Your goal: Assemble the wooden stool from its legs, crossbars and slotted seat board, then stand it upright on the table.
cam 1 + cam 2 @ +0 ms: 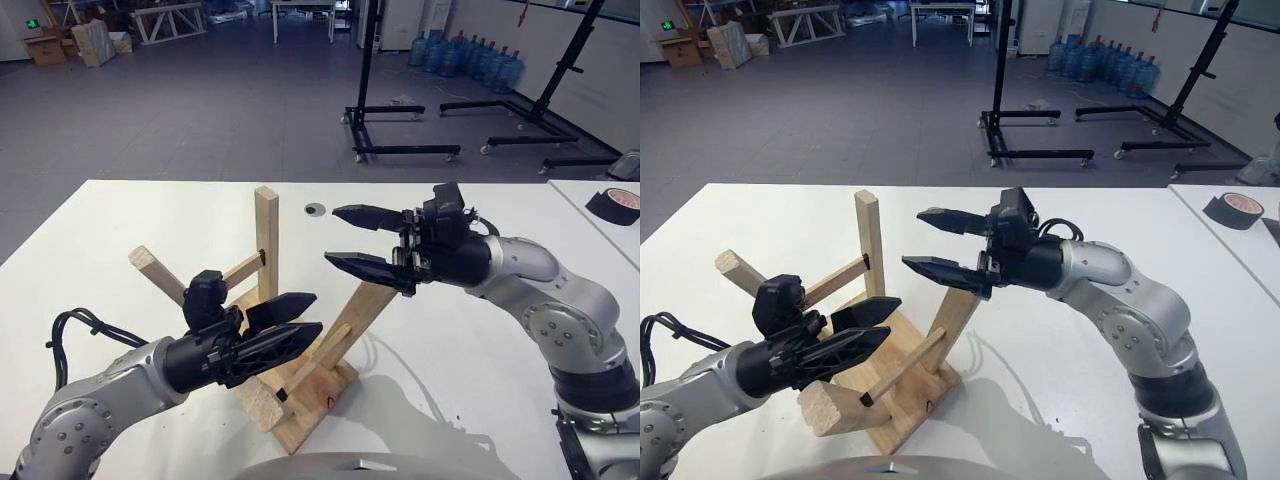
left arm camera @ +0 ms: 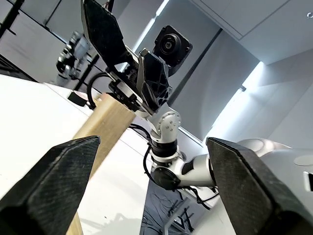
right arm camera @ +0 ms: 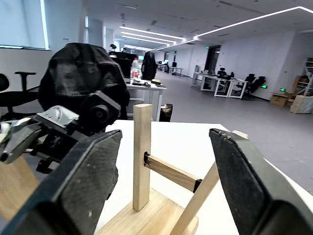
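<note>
The wooden stool lies upside down on the white table (image 1: 480,380), with its seat board (image 1: 318,398) flat and its legs pointing up. One leg (image 1: 267,238) stands straight, another (image 1: 153,271) leans left, and a third (image 1: 352,322) leans right. Thin crossbars (image 1: 241,269) join them. My right gripper (image 1: 330,235) is open just above the top of the right-leaning leg, holding nothing. My left gripper (image 1: 318,311) is open near the height of the leg tops, over the seat board. In the right wrist view the straight leg (image 3: 142,147) stands beyond my open fingers (image 3: 98,166).
A black tape roll (image 1: 614,204) lies at the table's far right, and a small grey grommet (image 1: 315,209) sits behind the stool. Black wheeled stands (image 1: 400,112) and water bottles (image 1: 470,55) are on the floor beyond. A black cable (image 1: 80,325) loops by my left forearm.
</note>
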